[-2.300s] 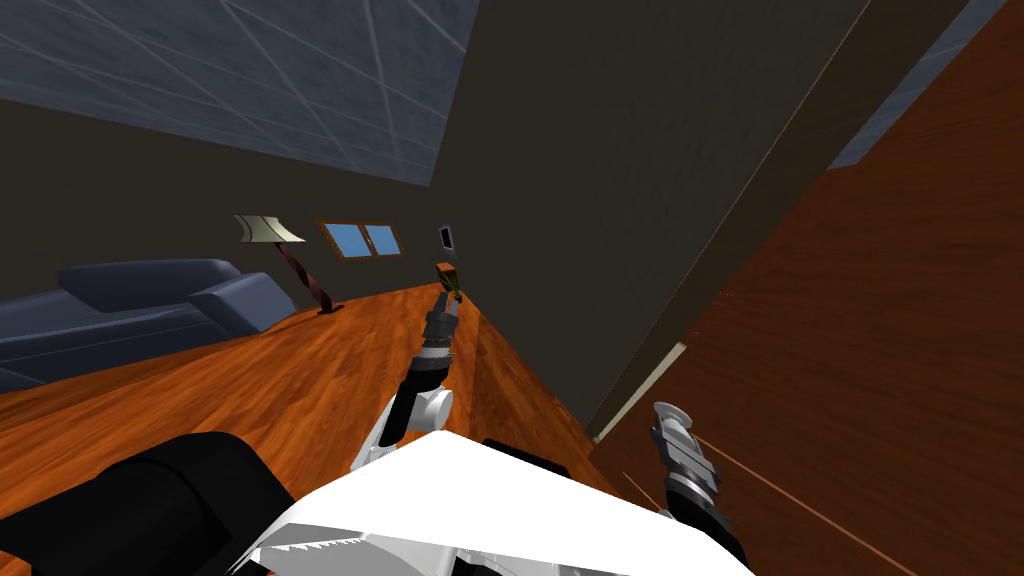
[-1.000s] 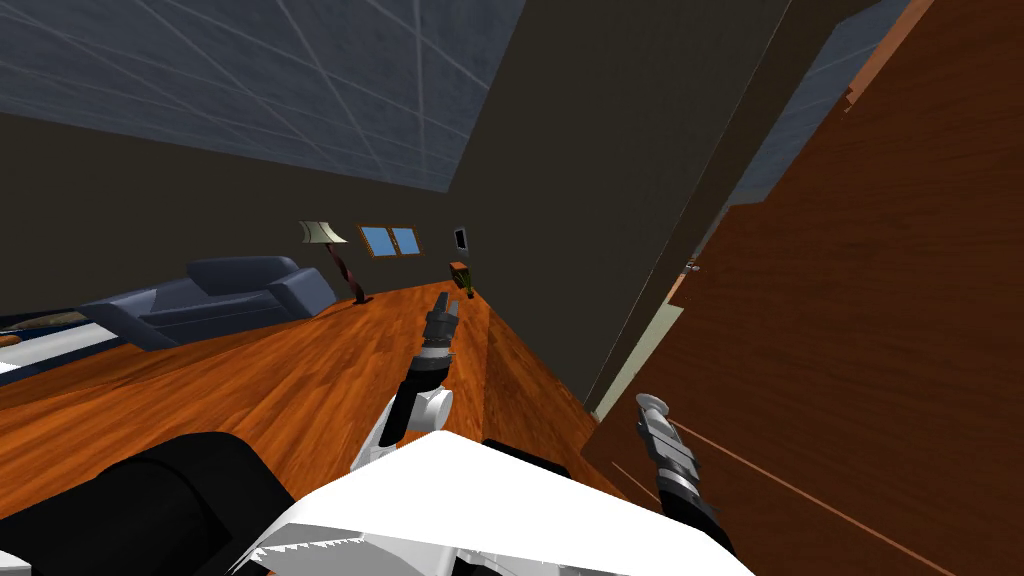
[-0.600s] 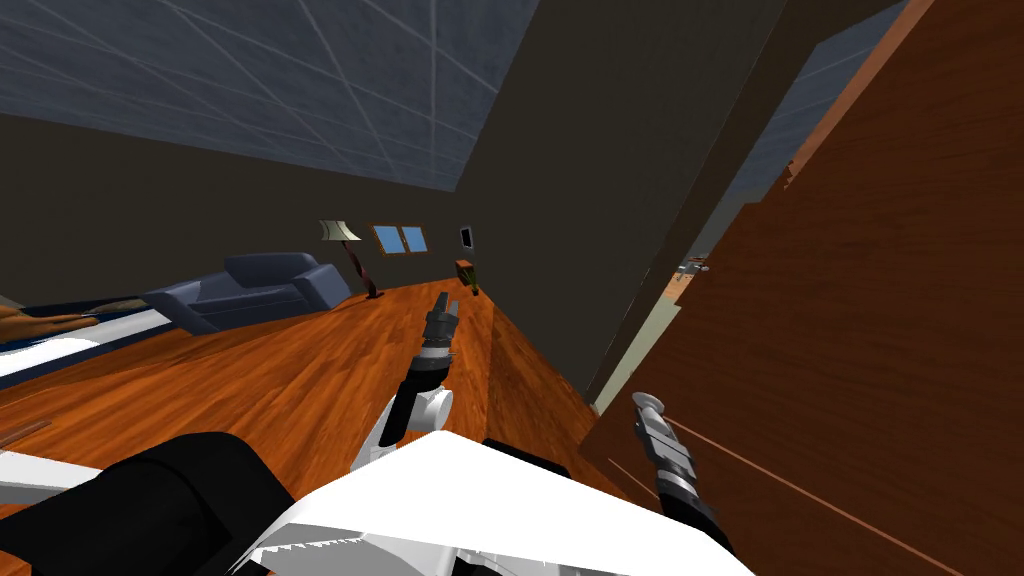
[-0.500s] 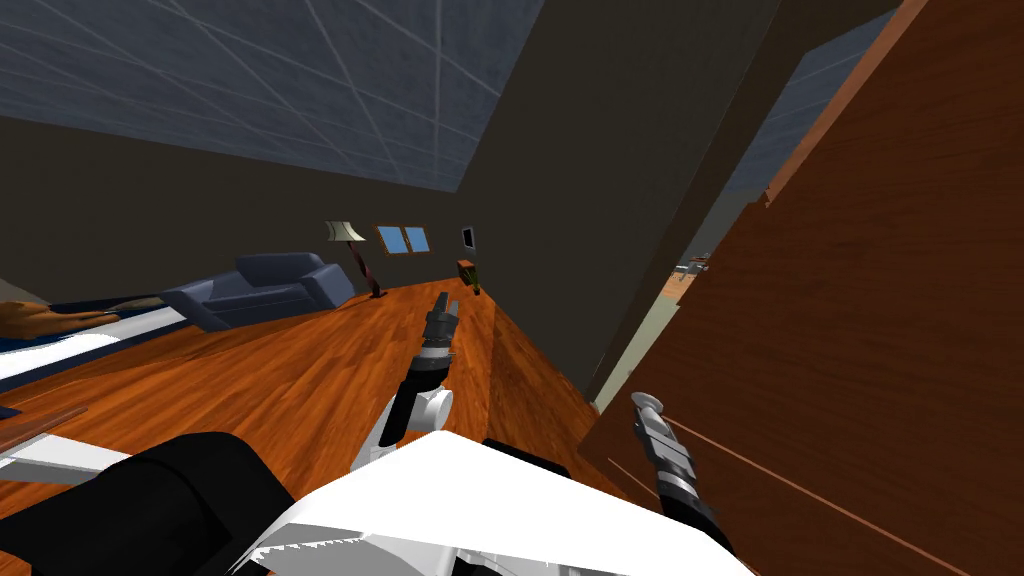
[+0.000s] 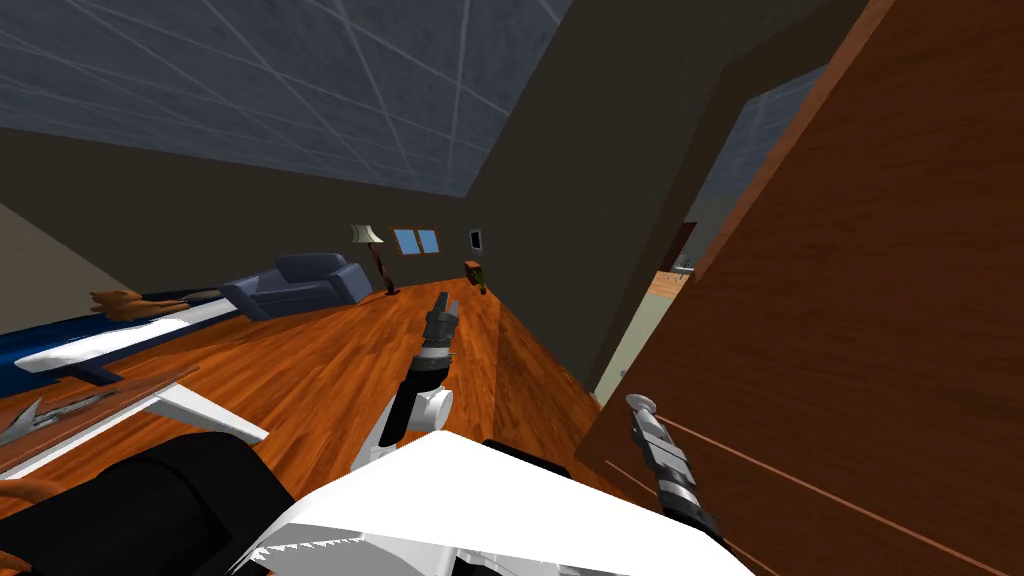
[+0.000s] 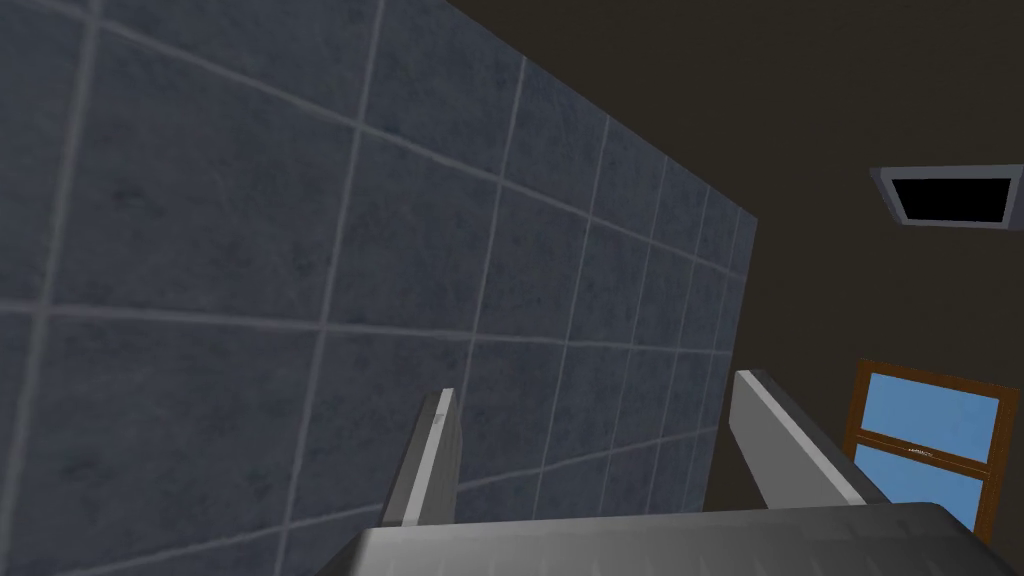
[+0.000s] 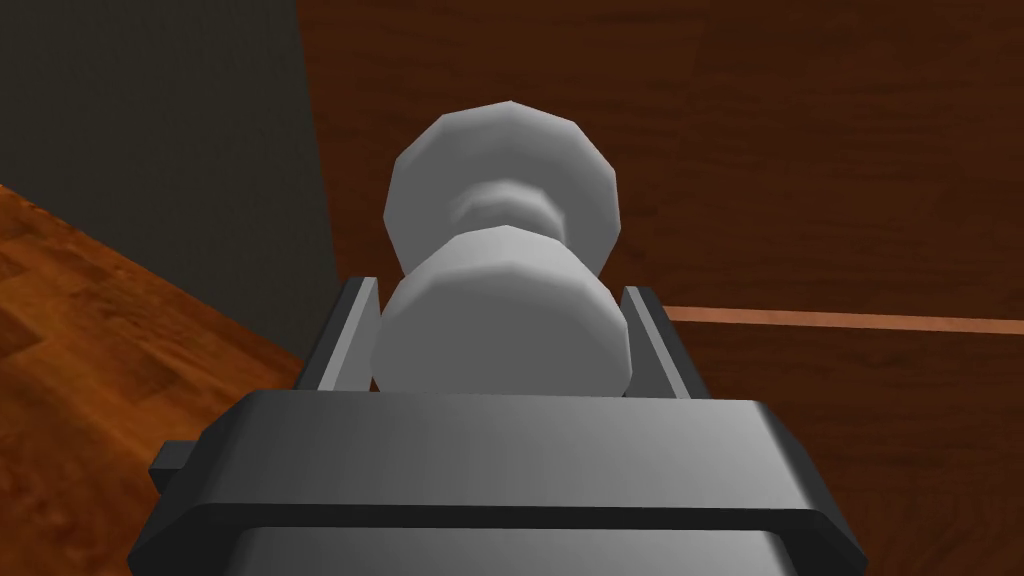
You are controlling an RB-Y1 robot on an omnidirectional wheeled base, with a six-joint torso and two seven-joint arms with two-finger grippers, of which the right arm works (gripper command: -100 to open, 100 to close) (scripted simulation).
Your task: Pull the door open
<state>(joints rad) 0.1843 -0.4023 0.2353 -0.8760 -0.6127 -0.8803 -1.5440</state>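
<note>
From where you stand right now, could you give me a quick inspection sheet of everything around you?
Surface: wood floor, reddish-brown planks.
Job's things: brown wooden door, standing ajar from its dark frame; grey door knob on it.
Clutter: dark blue sofa and floor lamp by the far wall.
Grippers: right gripper shut on the door knob, fingers pressing its sides; left gripper open, held out forward over the floor, holding nothing.
Cables: nothing seen.
Surroundings: dark walls, tiled ceiling, small window; a lighter room shows through the door gap.
</note>
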